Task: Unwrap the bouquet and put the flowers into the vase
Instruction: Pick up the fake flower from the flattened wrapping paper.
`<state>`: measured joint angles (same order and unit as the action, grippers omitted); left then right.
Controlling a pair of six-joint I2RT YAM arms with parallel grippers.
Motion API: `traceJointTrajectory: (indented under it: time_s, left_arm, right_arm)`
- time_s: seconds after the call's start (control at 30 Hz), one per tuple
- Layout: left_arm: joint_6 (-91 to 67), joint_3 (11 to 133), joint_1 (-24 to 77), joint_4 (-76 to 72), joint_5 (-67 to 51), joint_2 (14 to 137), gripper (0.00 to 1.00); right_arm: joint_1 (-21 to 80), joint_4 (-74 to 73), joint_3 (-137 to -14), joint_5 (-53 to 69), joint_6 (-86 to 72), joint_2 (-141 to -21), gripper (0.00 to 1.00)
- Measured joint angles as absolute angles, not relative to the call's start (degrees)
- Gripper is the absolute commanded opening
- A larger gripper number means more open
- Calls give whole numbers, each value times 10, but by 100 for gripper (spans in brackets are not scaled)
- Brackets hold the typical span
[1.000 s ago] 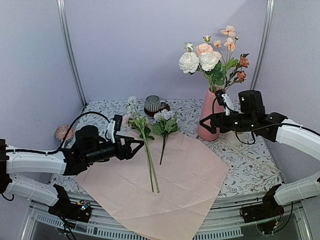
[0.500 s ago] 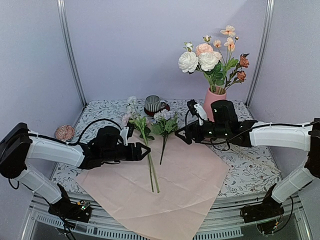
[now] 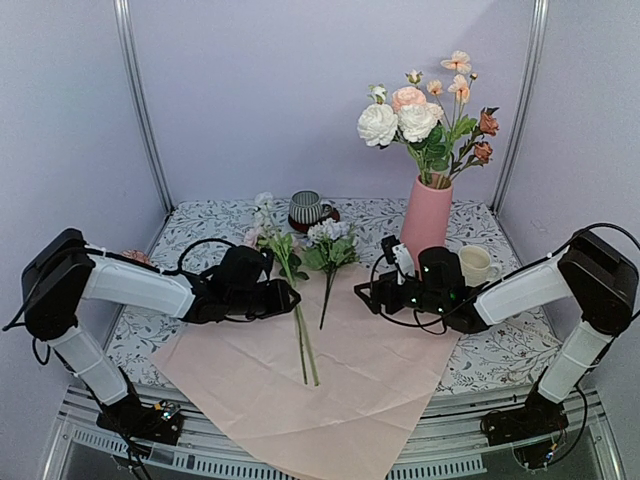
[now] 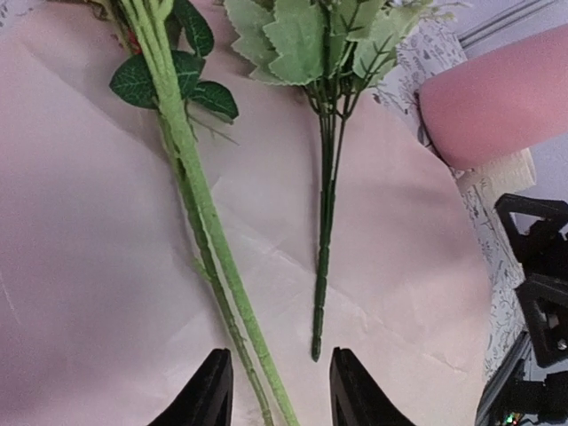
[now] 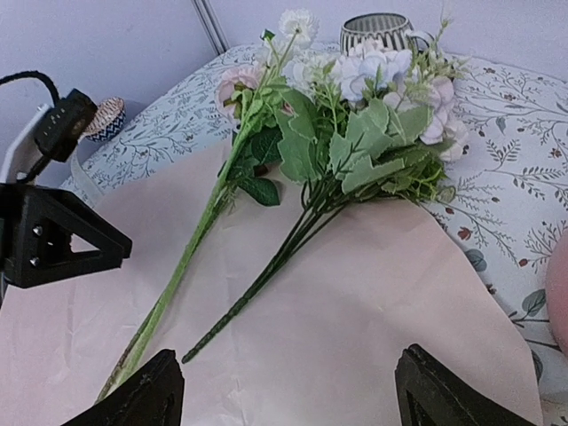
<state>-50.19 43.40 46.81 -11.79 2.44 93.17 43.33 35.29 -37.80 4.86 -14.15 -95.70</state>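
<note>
Now that both arms have dropped to the paper (image 3: 350,380), the left gripper (image 4: 280,390) narrows around the pale stems (image 4: 200,213), unclamped; the right gripper (image 5: 293,399), released wide, faces the dark stem (image 5: 253,286). Pickup appears next; vase (image 3: 426,215) behind right jaws.

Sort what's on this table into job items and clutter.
Job items:
- large pale pink paper sheet, spread flat
- long light-green-stemmed pale blooms lying on it
- short dark-stemmed lilac cluster beside them
- tall matte pink vase holding peach and white flowers

Clutter:
- striped grey cup
- small cream mug
</note>
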Motion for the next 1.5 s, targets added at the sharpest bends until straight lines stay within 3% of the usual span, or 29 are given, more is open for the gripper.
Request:
traceJointTrajectory:
  time_s: [0.37,1.23,1.5]
  left_arm:
    - [-528,531,468,-24,76,1009,33]
    - [-527,581,468,-7,52,1084,28]
    - [-531,583,468,-11,50,1099,7]
  right_arm:
    - [433,395,-383,48,-147,-959,84]
    - [433,394,-398,50,-154,-962,84]
    - [433,394,-399,50,-153,-962,84]
